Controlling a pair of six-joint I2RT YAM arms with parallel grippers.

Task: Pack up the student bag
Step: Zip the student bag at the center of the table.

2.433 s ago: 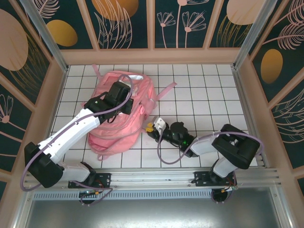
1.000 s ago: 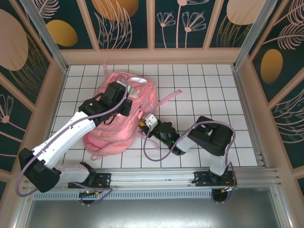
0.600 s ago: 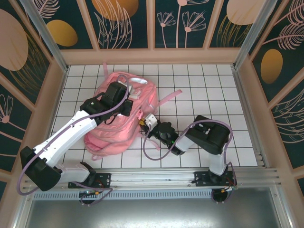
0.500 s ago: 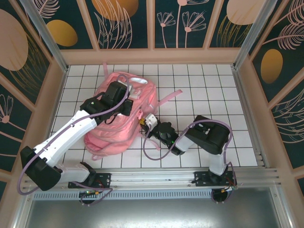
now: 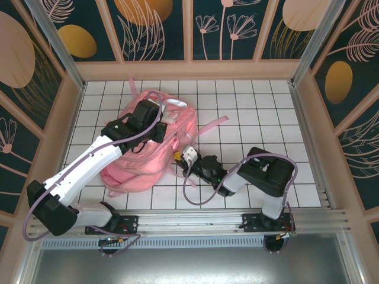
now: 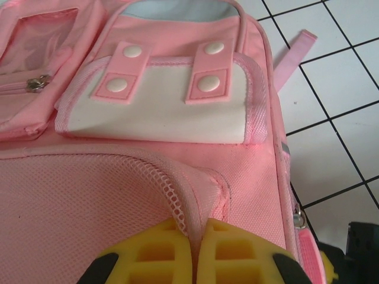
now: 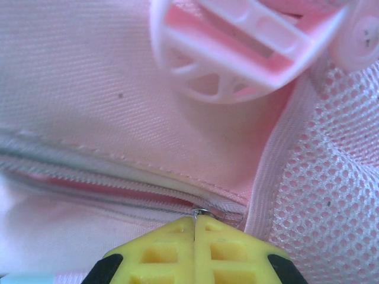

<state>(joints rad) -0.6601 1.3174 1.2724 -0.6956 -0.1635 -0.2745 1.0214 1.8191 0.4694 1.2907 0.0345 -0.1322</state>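
Shifted a little since a second ago: student bag (image 5: 177, 127), tugged rounder and turned slightly, right-hand strap (image 5: 212, 123) now lower across the tiles. Lying face up on the white gridded table (image 5: 254, 112), left of centre, with front pockets and the white snap flap (image 6: 160, 106) upward. Clamped on a fold of the bag's pink mesh edge, as before: left gripper (image 6: 195, 228), yellow jaws pressed together on the fabric. Set against the bag's near-right edge: right gripper (image 7: 194, 222), jaws now closed tight with a small metal zip pull (image 7: 199, 211) pinched at the tips; a second ago partly parted. Just beyond those tips, a zip line, a mesh panel and a pale plastic buckle (image 7: 237, 53). Right arm's elbow a touch further right than earlier.
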